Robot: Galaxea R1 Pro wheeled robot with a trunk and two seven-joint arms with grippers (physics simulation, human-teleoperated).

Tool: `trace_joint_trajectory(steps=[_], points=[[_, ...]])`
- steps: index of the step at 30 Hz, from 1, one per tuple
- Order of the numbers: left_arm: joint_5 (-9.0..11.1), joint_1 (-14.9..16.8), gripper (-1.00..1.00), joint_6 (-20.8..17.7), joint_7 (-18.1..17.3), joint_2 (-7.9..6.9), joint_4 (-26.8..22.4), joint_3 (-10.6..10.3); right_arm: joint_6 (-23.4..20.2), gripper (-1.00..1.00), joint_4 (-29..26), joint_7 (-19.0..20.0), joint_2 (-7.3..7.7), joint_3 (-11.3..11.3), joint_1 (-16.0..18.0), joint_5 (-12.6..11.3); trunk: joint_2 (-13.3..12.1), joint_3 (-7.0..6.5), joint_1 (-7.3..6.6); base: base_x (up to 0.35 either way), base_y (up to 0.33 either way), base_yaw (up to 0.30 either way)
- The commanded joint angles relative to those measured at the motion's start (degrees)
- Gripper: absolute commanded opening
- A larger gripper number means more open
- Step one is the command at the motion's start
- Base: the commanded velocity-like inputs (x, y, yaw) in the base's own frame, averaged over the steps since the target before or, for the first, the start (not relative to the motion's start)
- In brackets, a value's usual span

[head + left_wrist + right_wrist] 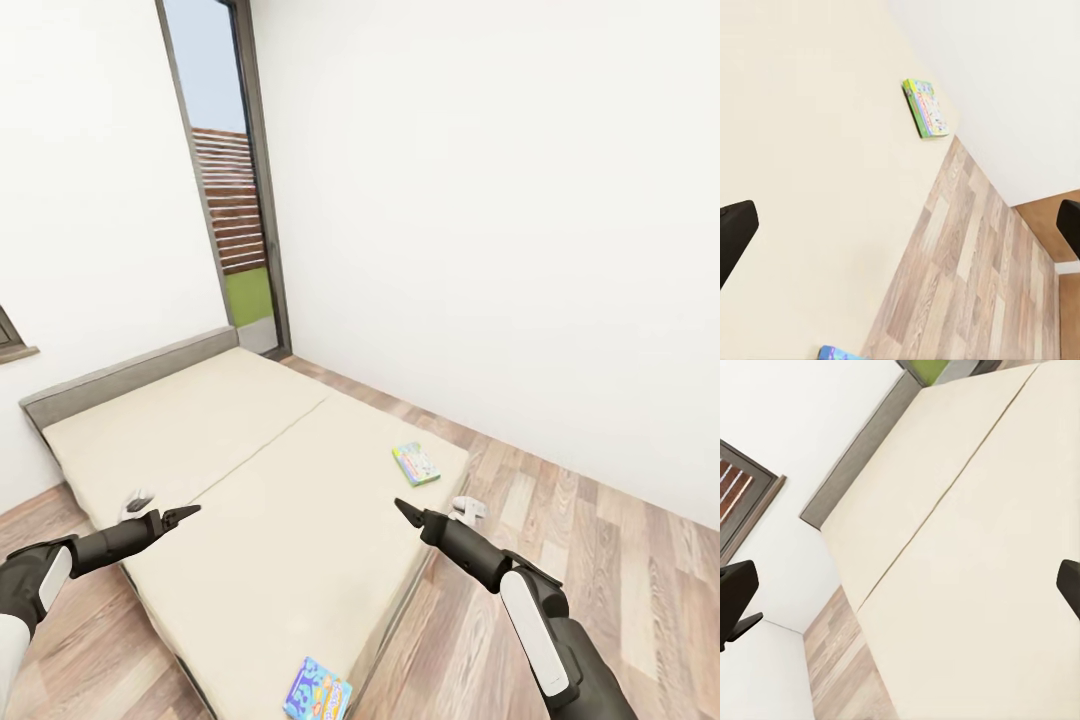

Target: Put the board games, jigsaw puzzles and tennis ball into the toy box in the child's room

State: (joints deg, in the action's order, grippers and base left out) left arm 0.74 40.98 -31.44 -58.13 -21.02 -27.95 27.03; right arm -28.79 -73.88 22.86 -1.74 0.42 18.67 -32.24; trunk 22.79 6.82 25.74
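- The left tool (190,513) hangs over the near left edge of the bed (250,470), nothing in it. In the head view its fingers read as one dark point, but the left wrist view shows one dark fingertip (735,236) at each side of the frame with mattress between, so it stands open.
- The right tool (402,508) hangs over the bed's right part, also bare. The right wrist view again has a fingertip (735,592) at either edge, wide apart: open.
- A pastel game (416,463) with a green edge lies flat near the bed's right edge, just beyond the right tool. Its lid print is too small to read.
- A blue game (318,692) lies at the bed's near corner, cut off by the bottom of the head view; in the left wrist view only a sliver shows.
- A grey headboard (130,372) runs along the far end, ending beside a tall window (230,170).
- Plank floor (560,500) runs along the bed's right side.
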Motion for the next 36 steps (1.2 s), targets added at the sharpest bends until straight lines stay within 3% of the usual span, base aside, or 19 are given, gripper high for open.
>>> trace_joint_trajectory(steps=[1, 14, 36], points=[[0.1, 0.1, 1.00, -0.6, -0.2, 0.01, 0.0, 0.2, -0.4, 1.00, 0.0, 0.0, -0.02, -0.1, 0.0, -0.4, 0.1, 0.12, 0.04, 0.026, -0.114, 0.000], [0.1, 0.1, 1.00, -0.5, -0.1, 0.01, 0.0, 0.1, -0.4, 1.00, 0.0, 0.0, -0.02, -0.1, 0.0, -0.4, 0.1, 0.08, 0.04, 0.008, -0.243, 0.097], [0.1, 0.1, 1.00, -0.5, 0.0, 0.10, 0.0, 0.1, -0.4, 1.00, 0.0, 0.0, -0.02, -0.1, 0.0, -0.3, 0.1, -0.40, 0.04, 0.000, -0.300, 0.246]])
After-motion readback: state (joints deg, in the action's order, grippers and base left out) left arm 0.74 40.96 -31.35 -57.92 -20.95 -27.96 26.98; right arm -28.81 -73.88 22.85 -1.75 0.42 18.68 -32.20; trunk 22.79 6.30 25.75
